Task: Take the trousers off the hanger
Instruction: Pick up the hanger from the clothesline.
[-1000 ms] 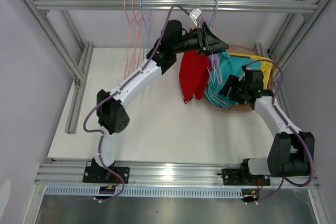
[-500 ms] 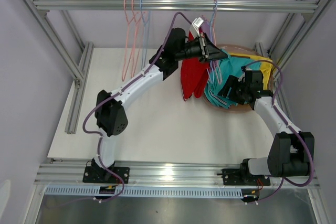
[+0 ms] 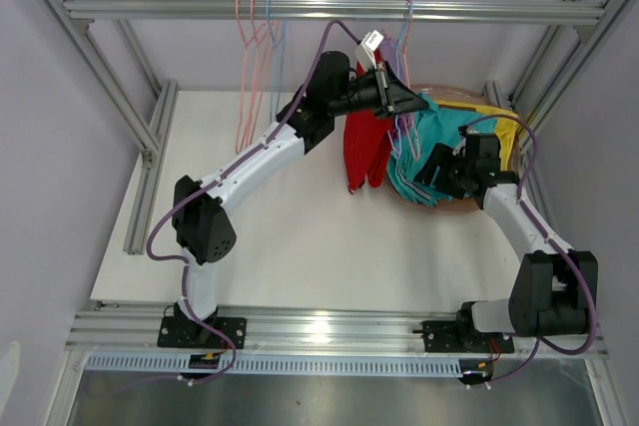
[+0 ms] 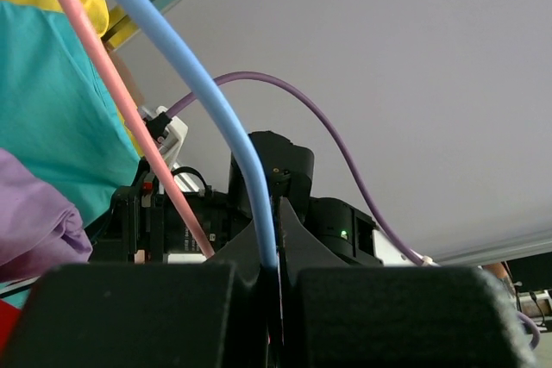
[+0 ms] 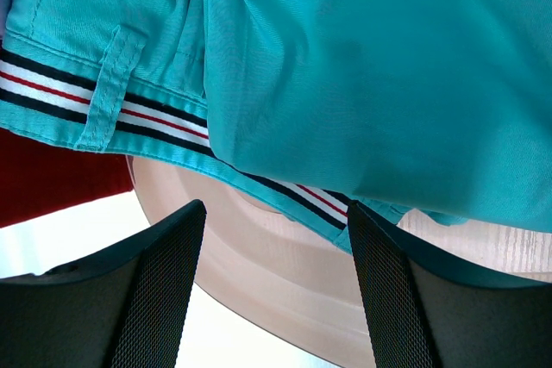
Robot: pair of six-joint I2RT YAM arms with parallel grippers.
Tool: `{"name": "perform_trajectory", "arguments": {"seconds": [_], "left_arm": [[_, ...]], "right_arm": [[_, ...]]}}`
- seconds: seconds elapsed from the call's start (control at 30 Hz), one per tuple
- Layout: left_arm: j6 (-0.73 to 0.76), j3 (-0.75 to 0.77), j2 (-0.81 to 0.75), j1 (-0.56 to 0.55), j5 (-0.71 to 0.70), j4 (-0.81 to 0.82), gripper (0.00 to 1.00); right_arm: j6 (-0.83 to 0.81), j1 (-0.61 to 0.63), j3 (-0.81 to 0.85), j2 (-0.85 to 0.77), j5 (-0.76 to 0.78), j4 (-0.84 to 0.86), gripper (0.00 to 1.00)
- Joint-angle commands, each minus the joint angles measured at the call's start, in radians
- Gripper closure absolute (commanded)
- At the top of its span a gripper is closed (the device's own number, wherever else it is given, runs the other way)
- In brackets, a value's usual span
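My left gripper (image 3: 407, 101) is shut on the blue hanger wire (image 4: 207, 101), below the rail, and a pink hanger wire (image 4: 112, 84) runs beside it. Red trousers (image 3: 364, 147) hang from the hanger just left of the tub. Teal trousers (image 3: 444, 135) and yellow trousers (image 3: 499, 127) lie bunched over the tub, and lavender cloth hangs beside the red trousers. No brown trousers are in view. My right gripper (image 5: 276, 213) is open and empty, just under the striped waistband of the teal trousers (image 5: 345, 58), above the tub's rim.
The pinkish round tub (image 3: 449, 205) stands at the back right, and its rim shows in the right wrist view (image 5: 285, 273). Several bare pink and blue hangers (image 3: 255, 57) hang at the left of the overhead rail (image 3: 200, 9). Metal frame posts stand on both sides.
My left wrist has turned and dropped a little with the hanger, and its elbow has swung left. The red trousers have shifted slightly. The right arm has not moved.
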Motion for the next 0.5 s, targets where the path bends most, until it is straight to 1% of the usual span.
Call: {"name": "perform_trajectory", "arguments": {"seconds": [0.0, 0.2, 0.3, 0.33, 0.47], "left_arm": [[0.106, 0.119, -0.076, -0.02, 0.021, 0.123, 0.99], [0.115, 0.203, -0.064, -0.02, 0.026, 0.114, 1.0], [0.147, 0.258, -0.058, -0.019, 0.009, 0.065, 1.0], [0.162, 0.301, -0.05, -0.019, 0.003, 0.054, 1.0], [0.175, 0.332, -0.046, -0.013, -0.009, 0.034, 1.0]], "right_arm": [[0.006, 0.0, 0.001, 0.0, -0.015, 0.027, 0.29], [0.006, 0.0, 0.002, 0.008, -0.015, 0.033, 0.29], [0.006, -0.002, 0.002, 0.011, -0.017, 0.031, 0.29], [0.006, -0.002, 0.002, 0.011, -0.018, 0.033, 0.29], [0.007, -0.002, 0.002, 0.013, -0.015, 0.031, 0.29]]}}
